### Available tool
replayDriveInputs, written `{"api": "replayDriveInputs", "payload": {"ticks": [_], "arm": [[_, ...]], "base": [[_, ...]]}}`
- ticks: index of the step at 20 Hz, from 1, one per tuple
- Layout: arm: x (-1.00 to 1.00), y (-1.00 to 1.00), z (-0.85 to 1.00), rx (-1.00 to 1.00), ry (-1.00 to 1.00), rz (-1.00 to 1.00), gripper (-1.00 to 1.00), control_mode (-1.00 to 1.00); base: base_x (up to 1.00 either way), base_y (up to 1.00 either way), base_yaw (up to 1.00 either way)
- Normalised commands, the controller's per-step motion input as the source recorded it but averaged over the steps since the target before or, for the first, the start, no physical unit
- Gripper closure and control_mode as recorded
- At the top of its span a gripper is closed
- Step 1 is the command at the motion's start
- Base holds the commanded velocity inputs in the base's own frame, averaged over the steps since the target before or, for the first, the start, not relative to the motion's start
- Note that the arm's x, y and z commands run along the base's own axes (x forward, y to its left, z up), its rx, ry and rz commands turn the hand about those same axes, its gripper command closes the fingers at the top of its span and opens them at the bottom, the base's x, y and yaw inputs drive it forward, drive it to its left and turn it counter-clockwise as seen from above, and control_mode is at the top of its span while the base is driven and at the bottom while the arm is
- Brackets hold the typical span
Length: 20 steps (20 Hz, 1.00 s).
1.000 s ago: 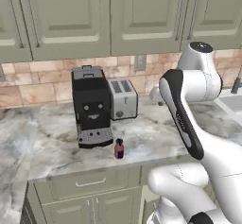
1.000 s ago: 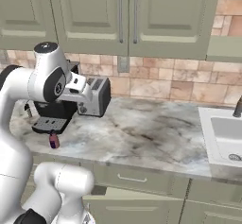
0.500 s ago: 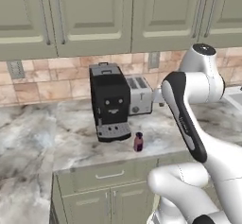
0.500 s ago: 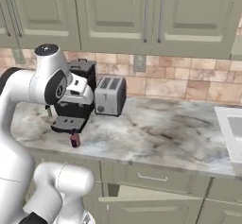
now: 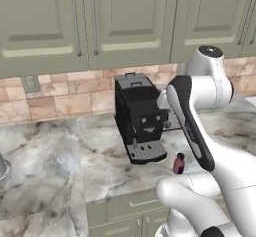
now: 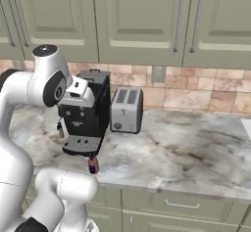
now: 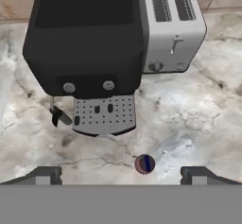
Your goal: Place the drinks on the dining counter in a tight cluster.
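The end effector (image 7: 120,173) hangs high over the counter (image 7: 198,119) with its fingers spread wide and nothing between them, looking down on the small red bottle (image 7: 144,164), which stands near the front edge before the black coffee machine (image 7: 87,43). Over the last second the base has driven sideways, bringing the bottle toward the centre; probably lining up a pick.

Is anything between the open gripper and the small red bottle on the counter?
Nothing visible. In the hand view the small red bottle stands alone on bare marble between the spread fingertips, the coffee machine and toaster further back.
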Motion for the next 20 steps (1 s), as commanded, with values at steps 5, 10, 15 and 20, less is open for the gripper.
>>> {"api": "replayDriveInputs", "payload": {"ticks": [5, 10, 15, 20], "arm": [[0.00, 0.00, 0.00, 0.00, 0.00, 0.00, -1.00, 1.00], [0.00, 0.00, 0.00, 0.00, 0.00, 0.00, -1.00, 1.00], [0.00, 0.00, 0.00, 0.00, 0.00, 0.00, -1.00, 1.00], [0.00, 0.00, 0.00, 0.00, 0.00, 0.00, -1.00, 1.00]], "base": [[-0.33, -0.28, -0.17], [-0.60, -0.14, -0.08], [0.10, -0.06, -0.04], [0.21, -0.01, -0.05]]}}
